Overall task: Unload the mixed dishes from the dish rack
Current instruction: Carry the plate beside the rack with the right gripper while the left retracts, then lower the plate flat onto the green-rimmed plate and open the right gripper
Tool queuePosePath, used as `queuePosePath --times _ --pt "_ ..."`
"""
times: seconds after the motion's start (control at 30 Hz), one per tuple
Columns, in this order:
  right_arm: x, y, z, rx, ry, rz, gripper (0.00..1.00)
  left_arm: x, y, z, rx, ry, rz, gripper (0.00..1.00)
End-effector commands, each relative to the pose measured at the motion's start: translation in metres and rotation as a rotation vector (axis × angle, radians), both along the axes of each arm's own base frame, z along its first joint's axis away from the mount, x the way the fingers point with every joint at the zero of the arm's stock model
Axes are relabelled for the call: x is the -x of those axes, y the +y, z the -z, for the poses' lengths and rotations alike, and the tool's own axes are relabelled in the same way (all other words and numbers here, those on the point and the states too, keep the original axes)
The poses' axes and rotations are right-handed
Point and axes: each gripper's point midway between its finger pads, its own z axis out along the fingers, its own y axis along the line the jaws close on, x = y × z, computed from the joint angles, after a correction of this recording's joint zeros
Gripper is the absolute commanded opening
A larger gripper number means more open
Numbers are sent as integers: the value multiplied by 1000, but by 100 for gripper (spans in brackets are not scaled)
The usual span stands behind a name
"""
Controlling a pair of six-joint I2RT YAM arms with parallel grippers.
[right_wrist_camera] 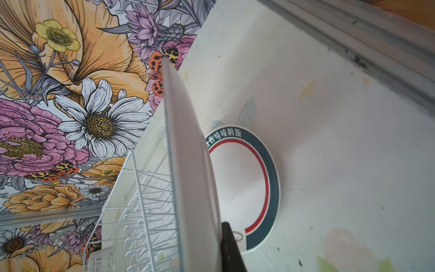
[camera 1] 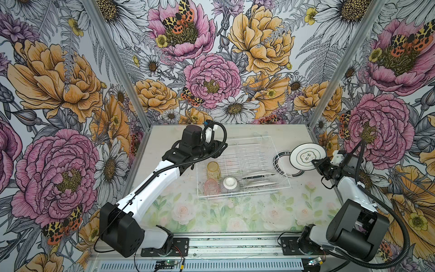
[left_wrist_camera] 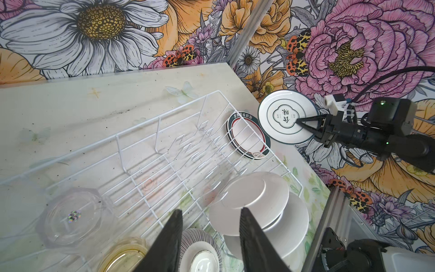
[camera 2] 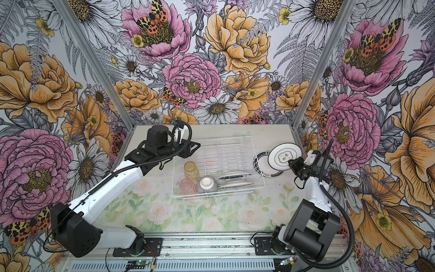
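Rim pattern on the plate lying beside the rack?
Plate: teal band with white lettering, thin red inner ring. Clearest in right wrist view.

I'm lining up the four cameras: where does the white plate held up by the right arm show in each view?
In a top view: held plate just right of the dish rack.
In a top view: held plate, same spot.
Left wrist: plate face-on, past the rack's corner.
Right wrist: plate edge-on, between rack and landmark.
Shared landmark: teal-rimmed plate flat on the table.

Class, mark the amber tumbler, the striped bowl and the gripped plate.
amber tumbler [camera 1: 213, 170]: in a top view, side wall.
striped bowl [camera 1: 230, 182]: in a top view, white foot.
gripped plate [camera 1: 306, 155]: in a top view, printed centre.
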Motion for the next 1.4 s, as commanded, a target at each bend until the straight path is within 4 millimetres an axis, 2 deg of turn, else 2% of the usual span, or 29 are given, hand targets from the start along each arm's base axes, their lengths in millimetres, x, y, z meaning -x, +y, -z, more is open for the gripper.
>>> queuePosePath --times 0.0,0.43,0.97,1.13,1.37 --pt "-9 2 -7 29 -41 -38 0 -2 3 2 -18 -10 -6 42" --pt "-19 10 40 0 75 -80 0 -2 -3 5 -15 -8 12 43" --pt "-24 14 57 -17 112 -101 0 -1 -3 5 -12 -10 21 43" --pt "-24 14 61 -22 121 -102 9 0 -3 4 -12 -10 22 43" --pt "-22 16 72 -38 147 -111 16 0 -2 4 -10 -12 21 43"
